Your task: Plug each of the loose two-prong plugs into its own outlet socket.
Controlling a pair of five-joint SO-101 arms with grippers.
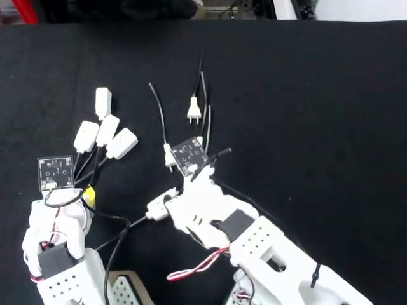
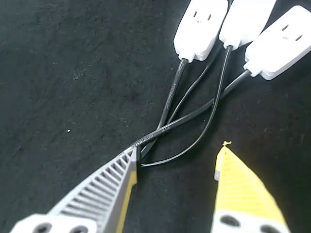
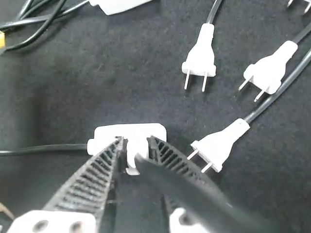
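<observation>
In the right wrist view my right gripper (image 3: 135, 143) is shut on a white plug (image 3: 131, 162) that butts against a white outlet socket (image 3: 127, 137); its prongs are hidden. Three loose two-prong plugs (image 3: 200, 56) (image 3: 267, 70) (image 3: 218, 145) lie just beyond. From above, this socket (image 1: 159, 206) sits at the right gripper (image 1: 168, 204). My left gripper (image 2: 177, 150) is open, with the black cords (image 2: 167, 128) of three white sockets (image 2: 199, 24) running between its fingers. Those sockets (image 1: 107, 129) fan out ahead of the left gripper (image 1: 79, 190).
A fourth socket (image 1: 103, 101) lies at the far end of the fan. Two loose plugs (image 1: 194, 111) (image 1: 169, 155) with thin cables lie mid-table. Black cords (image 1: 117, 222) trail between the two arms. The black cloth (image 1: 318, 114) stretches off to the right.
</observation>
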